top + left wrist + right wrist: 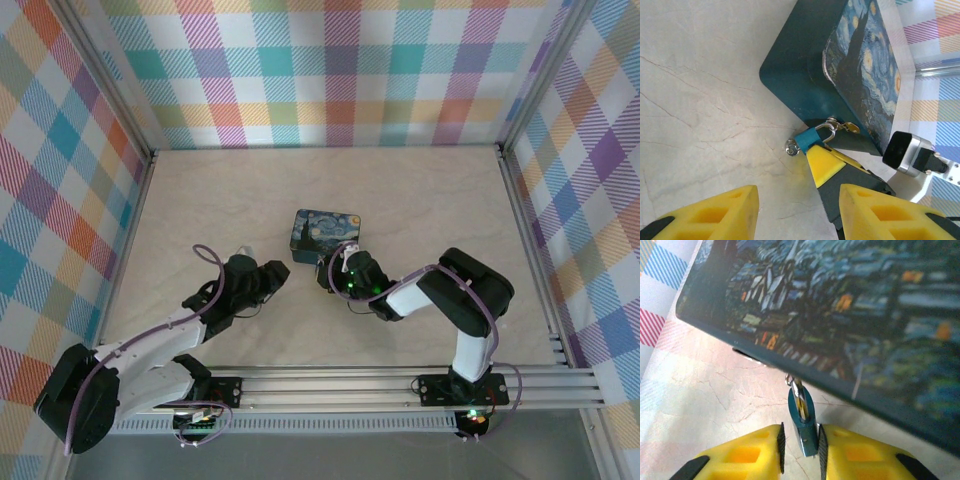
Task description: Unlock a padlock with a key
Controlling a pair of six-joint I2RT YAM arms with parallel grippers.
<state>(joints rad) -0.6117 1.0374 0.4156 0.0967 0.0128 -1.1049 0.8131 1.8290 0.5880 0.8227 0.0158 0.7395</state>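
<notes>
We had the right gripper (800, 440) closing on the tiny blue-bodied padlock (801, 415), one yellow pad on each flat side. The padlock lay low over the pale marbled table (700, 100), just beside the near edge of the dark-blue rectangular tin with the starry-night print (795, 65). Its silvery metal shackle (827, 129) was hooked at that edge.

The left gripper (797, 197) hung released close by. Its fingers were spread with bare table between them, aimed at the padlock's free end. A small silvery piece (791, 146) sat at that end. It might have been the key's head, but we could not tell, and we made out no key elsewhere.

We judged the step in hand to be steadying the lock for the key work. To do it well, the right grip needed to stay square on the body without dragging the tin. It also needed to leave the free end uncovered, so the left fingers could come in along the padlock's axis and not from the side.

From above, the left arm stretched forward and inward from its base. The right arm was folded, elbow out to the right, with its forearm running left toward the tin's near edge.
</notes>
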